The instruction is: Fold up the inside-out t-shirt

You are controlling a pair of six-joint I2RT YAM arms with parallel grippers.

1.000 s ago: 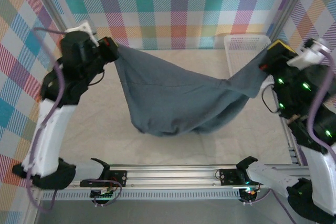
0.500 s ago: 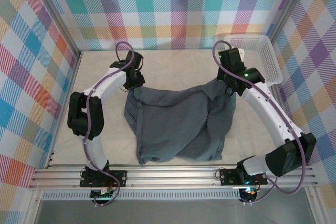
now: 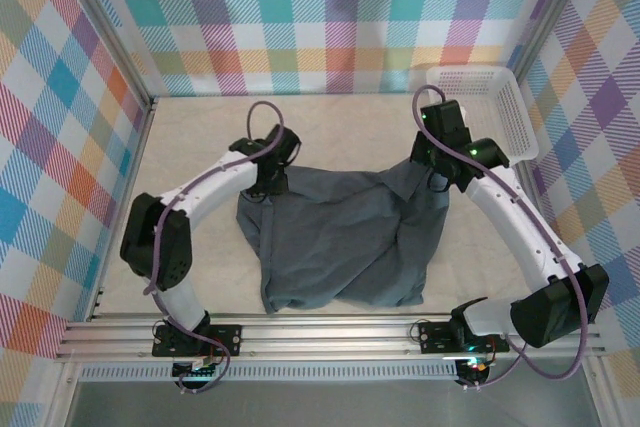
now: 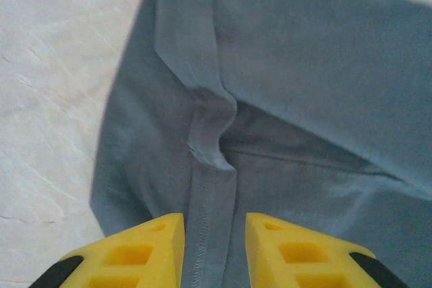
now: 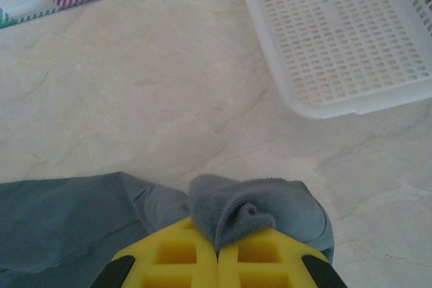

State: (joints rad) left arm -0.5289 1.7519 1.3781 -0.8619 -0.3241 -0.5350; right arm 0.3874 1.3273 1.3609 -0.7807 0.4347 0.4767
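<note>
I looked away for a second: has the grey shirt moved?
Yes. The shirt dropped from hanging in the air onto the table, left of the white basket.

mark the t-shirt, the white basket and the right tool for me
t-shirt (image 3: 340,242), top external view, middle of the spread grey fabric.
white basket (image 5: 337,32), right wrist view, bare mesh floor.
right tool (image 5: 217,247), right wrist view, seam between the shut yellow fingers pinching the t-shirt.

Left claw (image 4: 213,234) slightly parted; right claw (image 5: 217,251) clamped on t-shirt (image 5: 246,200); arms outstretched.
</note>
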